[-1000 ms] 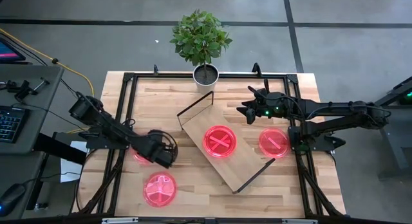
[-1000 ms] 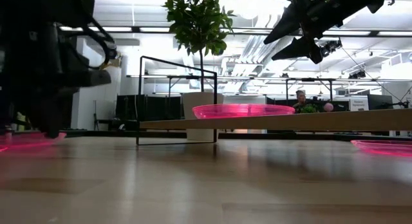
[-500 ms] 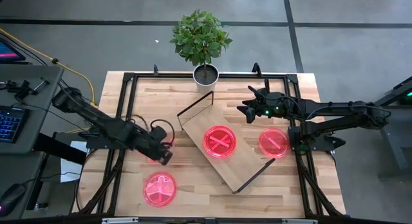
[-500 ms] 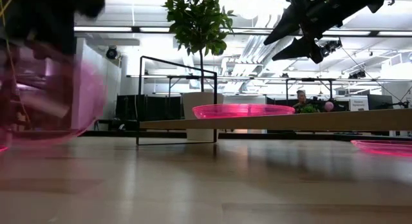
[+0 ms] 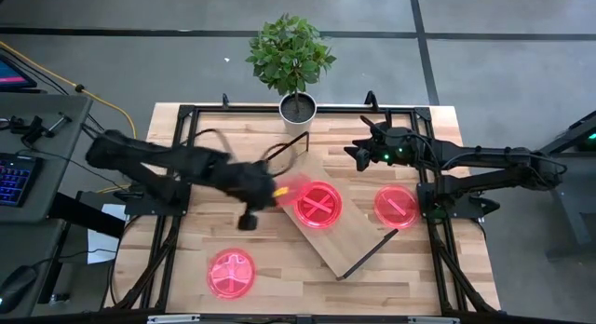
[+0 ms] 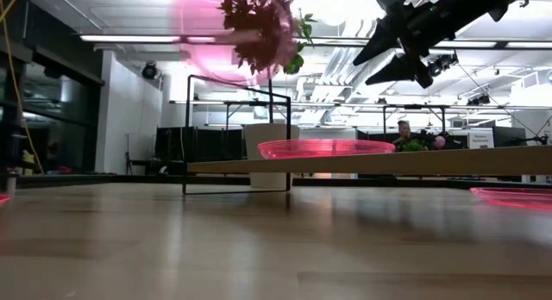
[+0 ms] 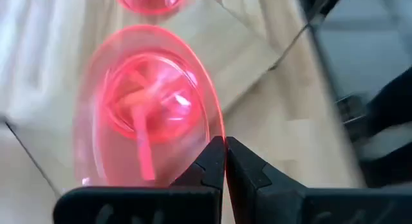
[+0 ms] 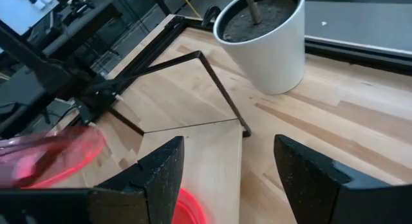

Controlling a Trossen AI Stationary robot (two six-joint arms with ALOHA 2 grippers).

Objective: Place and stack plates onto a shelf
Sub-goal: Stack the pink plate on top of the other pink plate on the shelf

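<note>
Overhead, left gripper clamped on a plate above slatted tabletop (right gripper agape).

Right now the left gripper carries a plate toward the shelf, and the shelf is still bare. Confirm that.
Not quite. The left gripper does carry a plate toward the shelf, but the shelf is not bare: the high view shows one plate already on the board, and the low view shows it resting there too.
</note>
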